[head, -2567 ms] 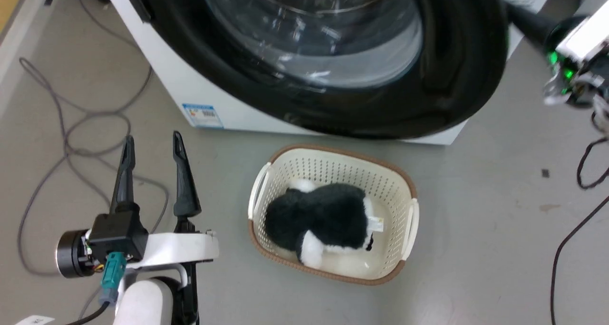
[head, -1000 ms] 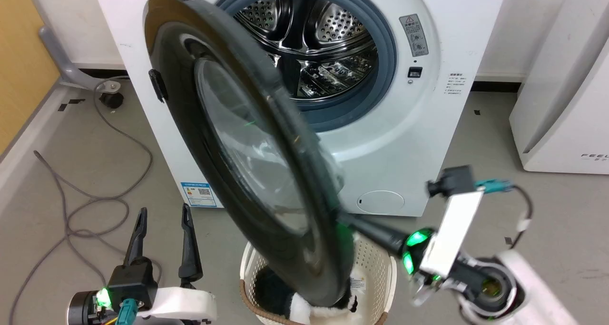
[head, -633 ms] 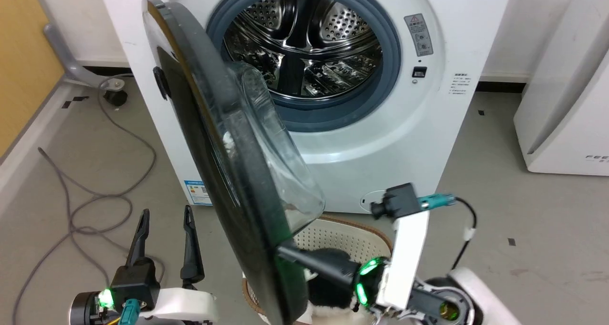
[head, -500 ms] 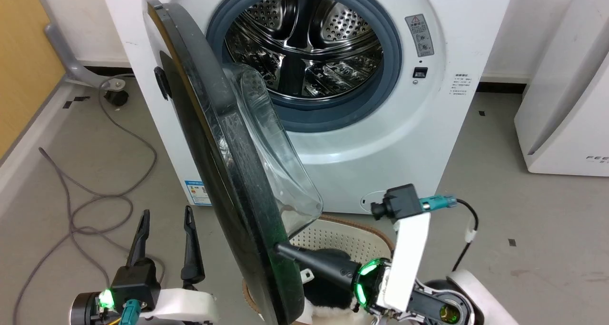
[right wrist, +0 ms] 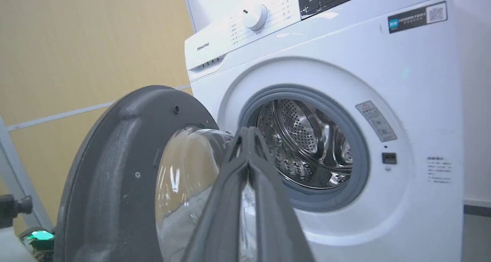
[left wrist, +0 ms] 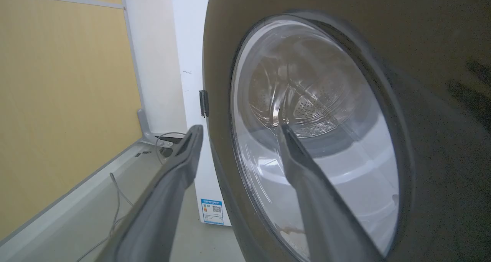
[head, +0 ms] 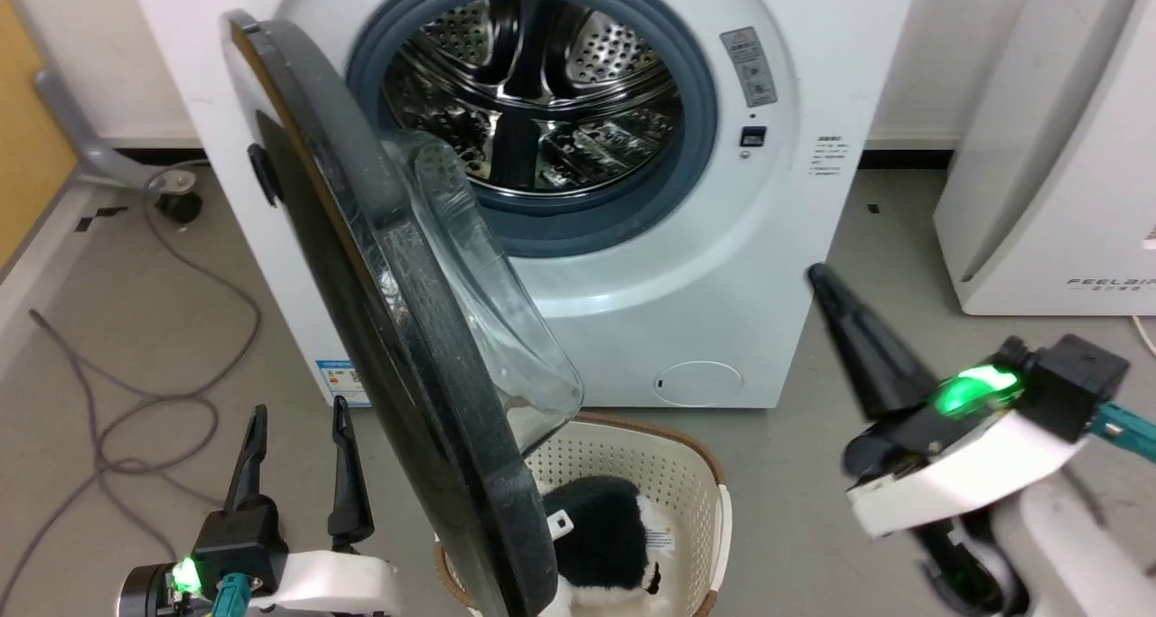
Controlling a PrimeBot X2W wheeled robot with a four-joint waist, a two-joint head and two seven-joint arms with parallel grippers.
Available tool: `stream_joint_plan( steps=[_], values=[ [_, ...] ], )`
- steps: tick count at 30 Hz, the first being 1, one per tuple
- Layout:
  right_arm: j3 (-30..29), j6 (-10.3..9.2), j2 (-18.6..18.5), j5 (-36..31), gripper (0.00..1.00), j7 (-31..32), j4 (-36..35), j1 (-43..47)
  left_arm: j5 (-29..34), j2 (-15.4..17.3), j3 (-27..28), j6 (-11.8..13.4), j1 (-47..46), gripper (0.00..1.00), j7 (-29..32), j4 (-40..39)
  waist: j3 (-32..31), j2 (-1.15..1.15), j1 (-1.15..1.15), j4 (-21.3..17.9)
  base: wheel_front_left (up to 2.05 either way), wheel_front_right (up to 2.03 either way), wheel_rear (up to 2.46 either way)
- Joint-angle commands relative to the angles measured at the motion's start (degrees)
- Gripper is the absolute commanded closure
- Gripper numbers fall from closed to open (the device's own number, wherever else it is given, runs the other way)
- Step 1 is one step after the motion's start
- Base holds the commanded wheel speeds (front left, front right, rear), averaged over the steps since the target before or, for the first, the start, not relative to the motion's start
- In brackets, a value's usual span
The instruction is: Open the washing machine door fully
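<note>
Grey floor point(head: 777, 509) underlies a glossy black, glass-bellied door point(head: 352, 265).

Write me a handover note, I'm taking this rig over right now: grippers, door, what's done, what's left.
Left gripper: jaws open, empty, low beside the door's outer face.
Right gripper: jaws shut on nothing, clear of the door, in front of the washing machine.
Washing machine door: unlatched, swung out about edge-on to the head view, drum exposed.
Done: door opened wide.
Left: likely just draw the right gripper back.
</note>
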Motion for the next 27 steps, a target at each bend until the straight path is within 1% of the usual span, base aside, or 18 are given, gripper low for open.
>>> stream_joint_plan(
  steps=[1, 4, 6, 9, 12, 18, 20, 23, 27],
  values=[
    [-1.5, 0.05, 0.0, -4.4, 1.0, -0.5, 0.9, -0.1, 0.0, 0.1, 0.4, 0.2, 0.7, 0.0, -0.3, -0.2, -0.3, 0.0, 0.0, -0.6, 0.0, 0.0, 0.0],
    [-9.9, 0.05, 2.9, -15.5, 1.0, -0.7, -2.1, 2.0, 0.1, 0.1, 1.0, 0.1, 0.8, 0.0, -0.3, -0.5, -0.2, 0.0, 0.0, -1.3, 0.0, 0.0, 0.0],
    [-13.6, 0.05, 4.1, -23.9, 1.0, -0.7, -4.4, 4.5, 0.1, 0.1, 1.3, 0.1, 0.8, 0.0, -0.3, -0.6, -0.1, 0.0, 0.0, -1.7, 0.0, 0.0, 0.0],
    [-17.5, 0.05, 6.2, -32.9, 1.0, -0.7, -6.1, 8.9, 0.2, 0.1, 1.5, 0.0, 0.9, 0.0, -0.3, -0.9, -0.1, 0.0, 0.0, -2.0, 0.0, 0.0, 0.0],
    [-20.6, 0.05, 9.4, -36.6, 1.0, -0.7, -6.3, 13.1, 0.1, 0.1, 1.7, 0.0, 1.1, 0.0, -0.3, -1.1, -0.1, 0.0, 0.0, -2.3, 0.0, 0.0, 0.0],
    [-24.8, 0.05, 14.4, -38.8, 1.0, -0.7, -2.7, 19.9, 0.2, 0.1, 1.8, 0.0, 1.3, 0.0, -0.3, -1.1, 0.0, 0.0, 0.0, -2.5, 0.0, 0.0, 0.0],
    [-25.9, 0.05, 15.4, -39.5, 0.0, -0.7, -0.2, 21.6, 0.2, 0.1, 1.8, 0.0, 1.3, 0.0, -0.3, -1.1, 0.0, 0.0, 0.0, -2.4, 0.0, 0.0, 0.0],
    [-26.9, 0.05, 16.2, -41.0, 0.0, -0.7, 1.0, 22.6, 0.2, 0.1, 1.6, 0.0, 1.3, 0.0, -0.3, -1.0, 0.1, 0.0, 0.0, -2.4, 0.0, 0.0, 0.0],
    [-27.5, 0.05, 16.9, -41.5, 0.0, -0.7, 1.0, 23.4, 0.3, 0.1, 1.6, 0.3, 1.3, 0.0, -0.3, -0.9, 0.1, 0.0, 0.0, -2.3, 0.0, 0.0, 0.0]
  ],
)
